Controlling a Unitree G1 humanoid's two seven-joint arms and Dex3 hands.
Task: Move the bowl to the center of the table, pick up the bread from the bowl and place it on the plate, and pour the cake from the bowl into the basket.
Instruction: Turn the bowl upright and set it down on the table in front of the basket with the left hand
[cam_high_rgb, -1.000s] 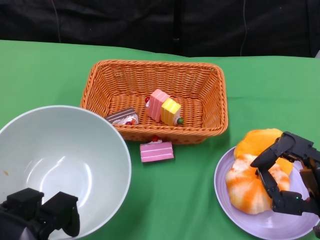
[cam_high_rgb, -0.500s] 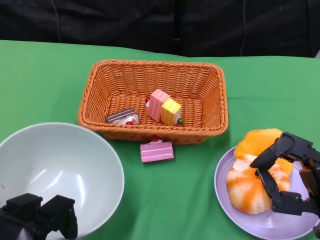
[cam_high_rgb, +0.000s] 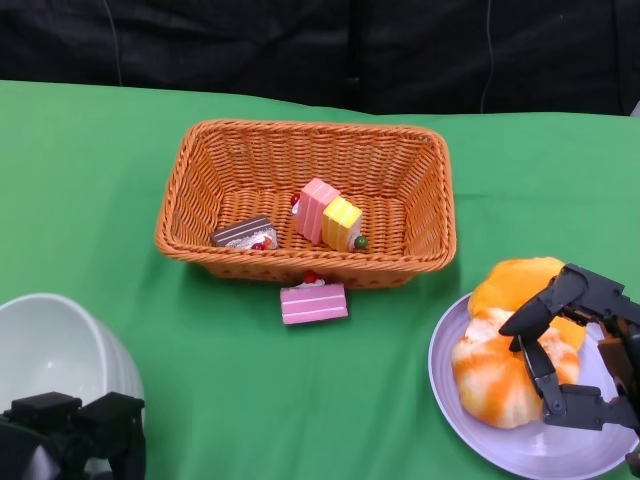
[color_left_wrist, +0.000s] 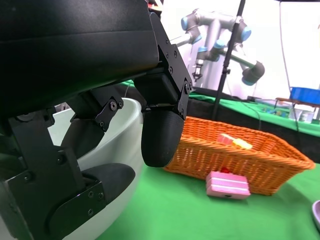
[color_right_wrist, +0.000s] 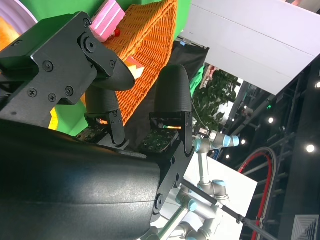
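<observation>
The pale green bowl (cam_high_rgb: 55, 345) stands at the table's near left corner, and my left hand (cam_high_rgb: 72, 436) grips its near rim. The left wrist view shows the bowl's wall (color_left_wrist: 127, 150) between that hand's fingers (color_left_wrist: 160, 137). Nothing shows inside the bowl. Orange and white bread (cam_high_rgb: 490, 370) lies on the purple plate (cam_high_rgb: 500, 447) at the right. My right hand (cam_high_rgb: 575, 350) is over the bread with its fingers apart, holding nothing. The orange wicker basket (cam_high_rgb: 310, 128) holds a pink and yellow cake (cam_high_rgb: 330, 215) and a chocolate cake (cam_high_rgb: 245, 233). A pink cake (cam_high_rgb: 313, 302) lies on the cloth just in front of the basket.
The green cloth (cam_high_rgb: 340, 410) covers the table between the bowl and the plate. The pink cake (color_left_wrist: 227, 185) and the basket (color_left_wrist: 250, 152) show beyond the bowl in the left wrist view. A robot arm stands in the background, off the table.
The bowl has moved with my left hand toward the near left corner, away from the basket, and shows more of its outer wall. The right hand, bread and cakes have not moved.
</observation>
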